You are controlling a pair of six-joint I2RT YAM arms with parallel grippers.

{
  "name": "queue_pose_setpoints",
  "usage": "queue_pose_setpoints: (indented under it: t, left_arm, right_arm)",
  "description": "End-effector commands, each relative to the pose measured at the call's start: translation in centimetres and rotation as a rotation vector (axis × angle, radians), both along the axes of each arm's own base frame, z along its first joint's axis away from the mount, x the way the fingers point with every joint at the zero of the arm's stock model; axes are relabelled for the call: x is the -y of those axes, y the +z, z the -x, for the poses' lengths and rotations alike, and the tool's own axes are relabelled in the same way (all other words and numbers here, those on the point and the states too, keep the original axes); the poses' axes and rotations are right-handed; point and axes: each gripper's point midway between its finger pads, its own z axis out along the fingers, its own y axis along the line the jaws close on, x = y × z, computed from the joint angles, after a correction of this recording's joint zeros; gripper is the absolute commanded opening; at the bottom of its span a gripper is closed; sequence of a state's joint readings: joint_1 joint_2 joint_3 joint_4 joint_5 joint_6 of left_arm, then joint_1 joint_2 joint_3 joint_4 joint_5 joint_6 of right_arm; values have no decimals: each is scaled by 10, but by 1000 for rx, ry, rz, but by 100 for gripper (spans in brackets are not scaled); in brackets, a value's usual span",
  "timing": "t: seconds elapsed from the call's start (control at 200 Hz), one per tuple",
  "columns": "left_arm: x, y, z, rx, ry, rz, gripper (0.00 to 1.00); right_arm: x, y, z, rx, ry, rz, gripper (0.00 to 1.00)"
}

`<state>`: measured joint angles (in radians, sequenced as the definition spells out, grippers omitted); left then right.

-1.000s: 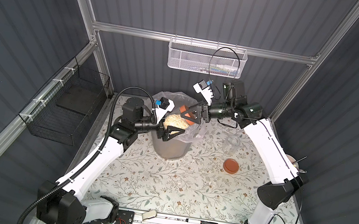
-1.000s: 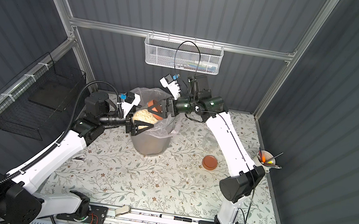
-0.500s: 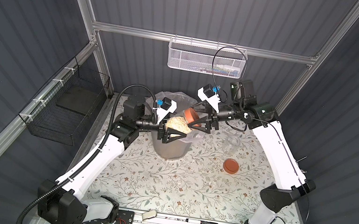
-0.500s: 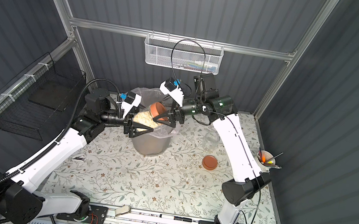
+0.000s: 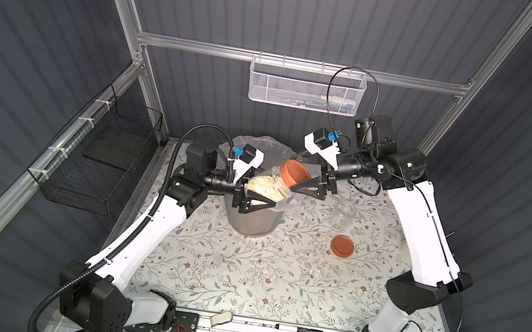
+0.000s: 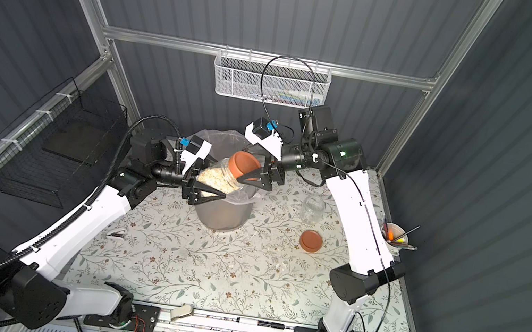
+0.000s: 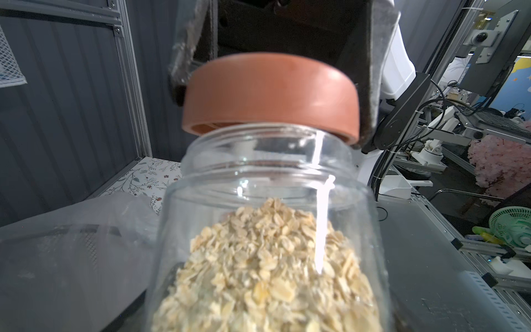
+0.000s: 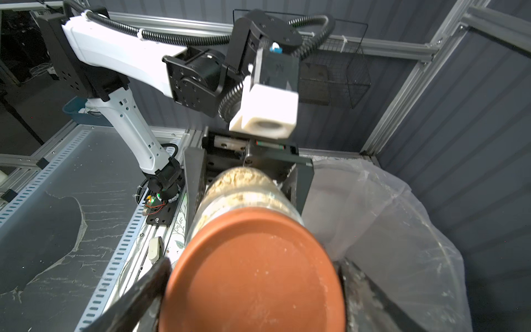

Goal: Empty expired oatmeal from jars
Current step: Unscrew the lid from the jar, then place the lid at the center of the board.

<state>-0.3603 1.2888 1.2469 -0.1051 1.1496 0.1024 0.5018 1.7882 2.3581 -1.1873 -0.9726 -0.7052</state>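
Step judged: lid removal. Clamped in the left tool [image 5: 258,192], the jar [image 5: 268,186] of oatmeal [image 7: 267,267] is held tilted above the bin [image 5: 249,225]. Its lid [image 7: 270,92], askew on the mouth, is clamped by the right tool [image 5: 296,175]. Next, probably: lid pulled clear, jar upended.

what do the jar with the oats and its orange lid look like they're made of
The jar: clear and glossy, probably plastic, though glass can't be ruled out. The oats show through its wall, and bright highlights streak it.
The lid: likely moulded plastic with a matte terracotta-orange finish, a soft sheen and a smooth side.
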Motion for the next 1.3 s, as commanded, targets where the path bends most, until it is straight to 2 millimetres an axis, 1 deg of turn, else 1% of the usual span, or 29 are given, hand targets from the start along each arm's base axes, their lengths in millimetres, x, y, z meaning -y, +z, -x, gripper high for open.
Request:
queue_pose_setpoints:
  t: [0.0, 0.08, 0.155, 0.215, 0.225, 0.235, 0.295, 0.315, 0.37, 0.495, 0.51, 0.525, 0.6, 0.625, 0.665, 0.695, 0.73, 0.785, 0.801, 0.806, 0.826, 0.921, 1.001, 1.031, 1.071, 1.086, 1.131, 1.206, 1.296]
  left_arm:
    - [-8, 40, 14, 163, -17, 52, 0]
    - [-8, 40, 14, 167, -16, 52, 0]
    - [-8, 39, 12, 171, -5, 49, 0]
    - [-9, 39, 11, 180, 7, 49, 0]
    - [-9, 39, 10, 180, 10, 49, 0]
    - [-9, 39, 10, 183, 12, 50, 0]
    - [-10, 41, 8, 193, 33, 49, 0]
    - [-10, 40, 6, 195, 46, 47, 0]
    - [-11, 42, 5, 210, 63, 50, 0]
    - [-13, 44, -3, 227, 108, 56, 0]
    - [-13, 45, -4, 228, 117, 57, 0]
    - [-13, 45, -6, 230, 127, 57, 0]
    - [-16, 47, -14, 238, 173, 54, 0]
    - [-18, 47, -18, 239, 196, 51, 0]
    - [-20, 46, -24, 242, 227, 39, 0]
    - [-22, 45, -29, 237, 251, 20, 0]
    - [-26, 43, -37, 227, 289, -9, 0]
    - [-29, 35, -48, 216, 334, -80, 0]
    - [-31, 28, -53, 204, 354, -106, 0]
    - [-31, 34, -54, 216, 362, -106, 0]
    - [-33, 37, -58, 225, 384, -124, 0]
    - [-41, 21, -78, 212, 451, -252, 0]
    - [-48, 11, -95, 215, 500, -361, 0]
    - [-52, 6, -103, 215, 523, -407, 0]
    - [-57, -1, -112, 214, 548, -465, 0]
    - [-59, -7, -116, 208, 555, -496, 0]
    - [-66, -16, -126, 208, 582, -570, 0]
    - [-77, -41, -144, 204, 616, -721, 0]
    - [-80, -62, -151, 221, 613, -886, 0]
  right_arm:
    - [14, 11, 1, -23, -40, -24, 71]
    - [13, 21, -3, -49, -56, -88, 68]
    - [14, 26, -9, -84, -91, -144, 66]
    - [20, 33, -20, -120, -164, -208, 66]
    - [21, 37, -22, -111, -176, -224, 65]
    - [23, 34, -25, -123, -193, -226, 65]
    - [35, 31, -36, -109, -306, -237, 66]
    - [39, 26, -42, -107, -360, -225, 66]
    - [50, 14, -46, -109, -461, -182, 66]
    - [73, -35, -55, -162, -650, -80, 66]
    - [79, -46, -57, -173, -689, -56, 65]
    - [80, -51, -57, -180, -703, -45, 65]
    - [98, -92, -61, -228, -821, 35, 65]
    - [102, -101, -62, -244, -853, 43, 65]
    - [106, -124, -61, -286, -887, 69, 64]
    - [108, -141, -59, -318, -904, 90, 64]
    - [118, -159, -63, -333, -975, 113, 64]
    - [123, -191, -61, -378, -1014, 150, 64]
    - [125, -197, -62, -383, -1027, 155, 64]
    - [126, -201, -62, -389, -1034, 162, 64]
    - [129, -211, -63, -399, -1057, 175, 64]
    - [138, -255, -66, -440, -1122, 237, 63]
    - [142, -282, -67, -486, -1160, 280, 63]
    - [141, -286, -73, -482, -1177, 262, 63]
    - [141, -298, -74, -501, -1189, 271, 63]
    - [141, -302, -74, -506, -1194, 274, 63]
    - [141, -314, -75, -517, -1212, 294, 63]
    - [137, -331, -73, -527, -1215, 340, 63]
    - [133, -344, -70, -496, -1222, 403, 63]
